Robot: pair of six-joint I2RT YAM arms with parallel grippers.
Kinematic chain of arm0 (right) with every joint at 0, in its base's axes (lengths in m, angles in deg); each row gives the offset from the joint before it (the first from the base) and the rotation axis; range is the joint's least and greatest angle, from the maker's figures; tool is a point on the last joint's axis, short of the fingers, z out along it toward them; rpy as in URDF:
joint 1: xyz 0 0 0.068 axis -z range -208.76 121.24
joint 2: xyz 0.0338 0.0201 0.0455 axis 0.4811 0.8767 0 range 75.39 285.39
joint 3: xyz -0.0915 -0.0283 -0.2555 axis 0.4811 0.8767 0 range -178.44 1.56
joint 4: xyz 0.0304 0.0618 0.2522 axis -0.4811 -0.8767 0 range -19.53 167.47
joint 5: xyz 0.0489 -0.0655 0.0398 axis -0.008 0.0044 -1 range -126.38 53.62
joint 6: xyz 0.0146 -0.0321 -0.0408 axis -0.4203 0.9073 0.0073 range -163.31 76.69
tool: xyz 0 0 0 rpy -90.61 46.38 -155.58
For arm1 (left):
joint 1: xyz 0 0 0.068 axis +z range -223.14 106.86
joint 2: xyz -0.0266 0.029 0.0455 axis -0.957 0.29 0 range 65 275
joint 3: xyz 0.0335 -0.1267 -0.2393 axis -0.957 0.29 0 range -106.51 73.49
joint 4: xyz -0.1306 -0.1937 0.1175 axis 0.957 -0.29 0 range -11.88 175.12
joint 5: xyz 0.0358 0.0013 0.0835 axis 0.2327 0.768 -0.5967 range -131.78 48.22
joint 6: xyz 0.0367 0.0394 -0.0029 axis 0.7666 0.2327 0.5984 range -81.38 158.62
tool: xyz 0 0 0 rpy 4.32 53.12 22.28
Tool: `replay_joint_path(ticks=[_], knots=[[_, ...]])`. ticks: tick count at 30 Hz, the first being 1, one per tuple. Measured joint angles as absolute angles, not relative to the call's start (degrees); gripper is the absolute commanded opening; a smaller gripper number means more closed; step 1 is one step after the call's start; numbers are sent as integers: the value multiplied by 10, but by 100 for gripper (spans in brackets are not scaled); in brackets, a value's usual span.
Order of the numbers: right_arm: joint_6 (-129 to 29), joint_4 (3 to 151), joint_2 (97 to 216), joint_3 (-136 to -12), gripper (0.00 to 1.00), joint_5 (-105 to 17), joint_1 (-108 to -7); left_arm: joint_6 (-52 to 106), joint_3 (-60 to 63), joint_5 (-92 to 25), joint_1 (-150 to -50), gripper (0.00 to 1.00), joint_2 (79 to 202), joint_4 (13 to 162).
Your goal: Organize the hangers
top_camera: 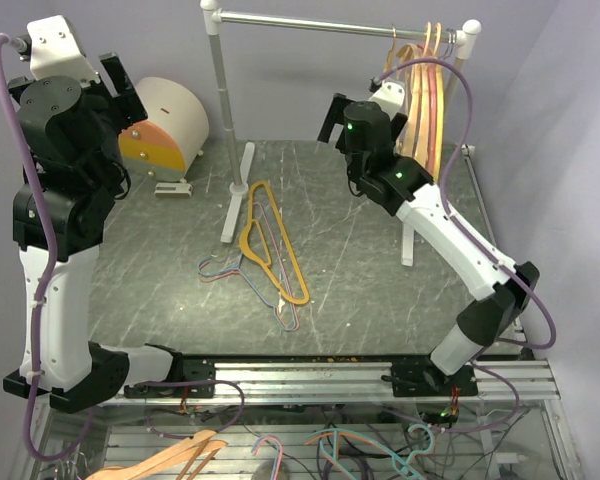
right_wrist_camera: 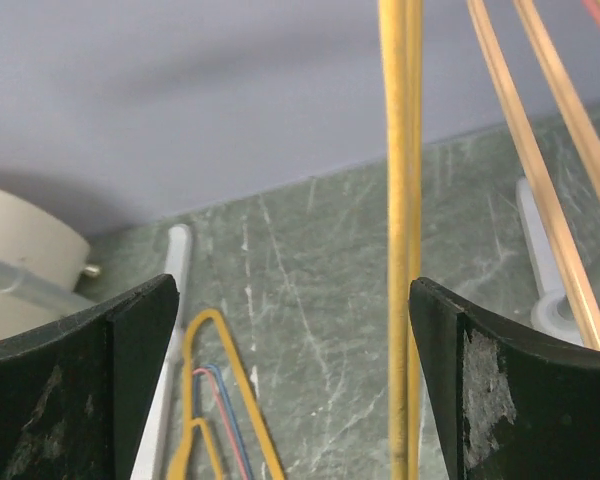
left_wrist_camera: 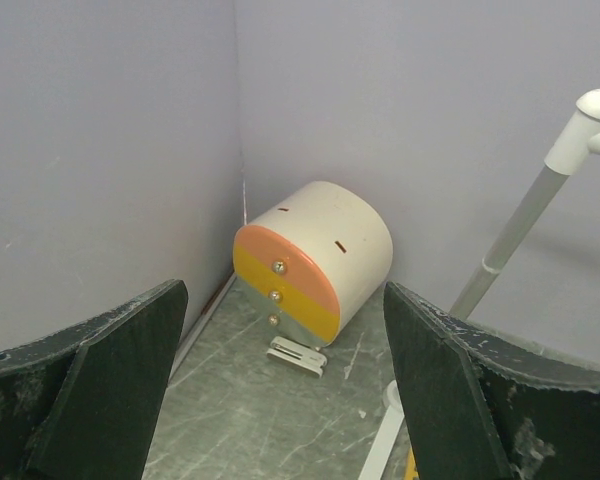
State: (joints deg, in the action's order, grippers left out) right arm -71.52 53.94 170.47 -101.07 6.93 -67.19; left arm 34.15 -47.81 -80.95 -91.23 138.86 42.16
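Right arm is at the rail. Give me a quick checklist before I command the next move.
1. Right gripper open: ok, jaws apart.
2. Hanging yellow plastic hanger free of the jaws: cannot tell, it hangs between them, close to one.
3. Its hook seated on the white-and-metal clothes rail: cannot tell; hooks crowd together there.
4. Sideways exit: not ok, that hanger would likely be struck; back straight out.
5. Table cleared: not ok, a thick yellow plastic hanger and thin wire hangers lie there.
6. Left gripper open, raised: ok.
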Motion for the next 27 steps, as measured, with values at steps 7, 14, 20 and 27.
replay_joint_path(ticks=[7,14,20,27], knots=[[-621,609,1646,-986,100,71,-754,344,-477,-800,-912,91,1388,421],[-471,725,1591,-888,100,182,-897,360,-455,-750,-912,95,1375,407],[-397,749,1592,-840,100,306,-934,398,-399,-665,-912,93,1349,383],[-389,744,1523,-685,100,337,-1019,478,-185,-498,-913,92,1305,365]])
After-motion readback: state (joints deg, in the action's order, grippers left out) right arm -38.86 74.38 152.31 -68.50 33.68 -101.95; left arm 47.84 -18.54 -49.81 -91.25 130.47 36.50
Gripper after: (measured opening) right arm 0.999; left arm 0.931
